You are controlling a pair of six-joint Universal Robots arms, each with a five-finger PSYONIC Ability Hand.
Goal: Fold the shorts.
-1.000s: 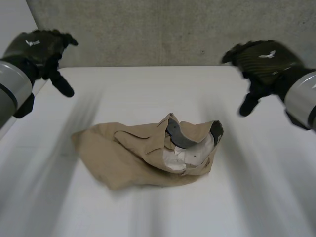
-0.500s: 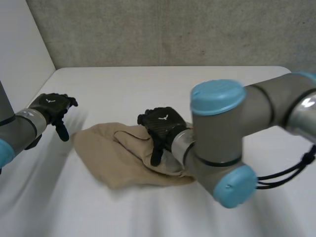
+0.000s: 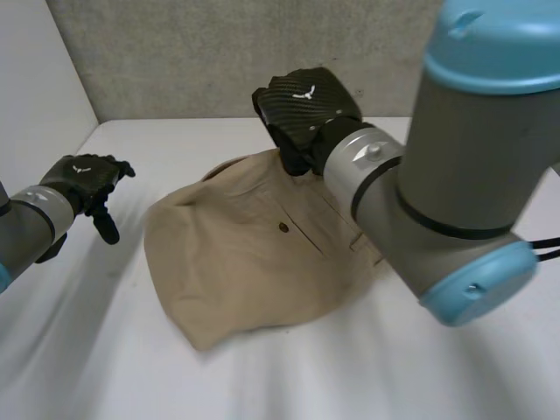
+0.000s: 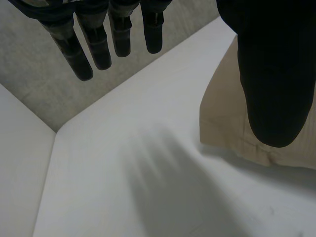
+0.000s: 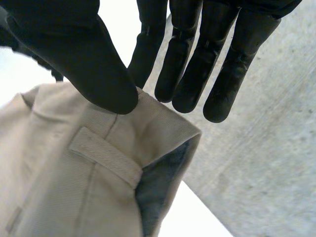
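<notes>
- Tan shorts (image 3: 254,254) lay in the middle of the counter (image 3: 131,367), spread as a rough, rumpled sheet. The far edge looked raised off the surface.
- Right hand (image 3: 302,105) was at that far edge. Its thumb sat on the outside of the waistband (image 5: 153,123) just beside a belt loop (image 5: 106,155), with straight fingers behind and the cloth pinched between them.
- Grey lining (image 5: 158,187) showed at the waistband's open end.
- Left hand (image 3: 79,179) hung over bare counter just beside the shorts' left edge. Fingers were straight and spread, holding nothing and clear of the cloth.
- Step, my read: opening and flattening the shorts before the first fold. No fold was made yet, so the task was at an early stage.
- Next move likely calls for the left hand to take a second grip on the near-side edge, so both hands can tension the cloth flat. Then one half goes over the other.
- Risk: a one-point pinch lets the rest sag and bunch, and the thick waistband could slip from under the thumb.
</notes>
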